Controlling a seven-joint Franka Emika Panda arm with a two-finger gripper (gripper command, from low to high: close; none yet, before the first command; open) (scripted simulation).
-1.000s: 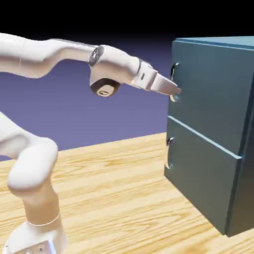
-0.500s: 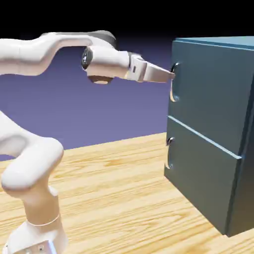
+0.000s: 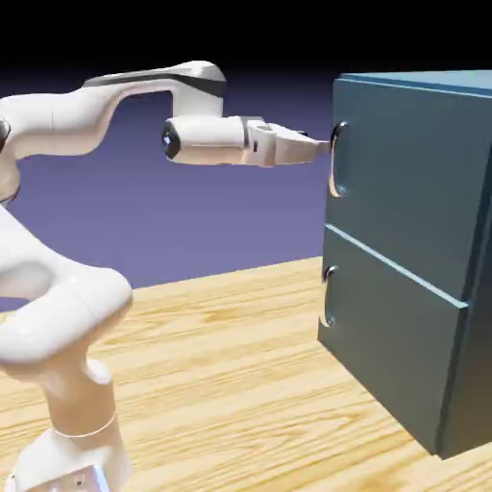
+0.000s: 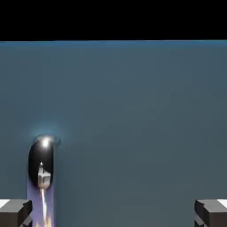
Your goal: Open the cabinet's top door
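No readable text, labels, brands, numbers or signs showed in either view.

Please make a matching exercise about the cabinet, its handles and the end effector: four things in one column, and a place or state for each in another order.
Things:
1. top door
2. upper handle
3. lower handle
4. end effector

Places or states:
A. open, with its fingertips wide apart
B. on the lower panel, near its edge
C. closed, above the lower panel
D. near the left edge of the hand view, with a bright highlight

Right pairs: 1-C, 2-D, 3-B, 4-A
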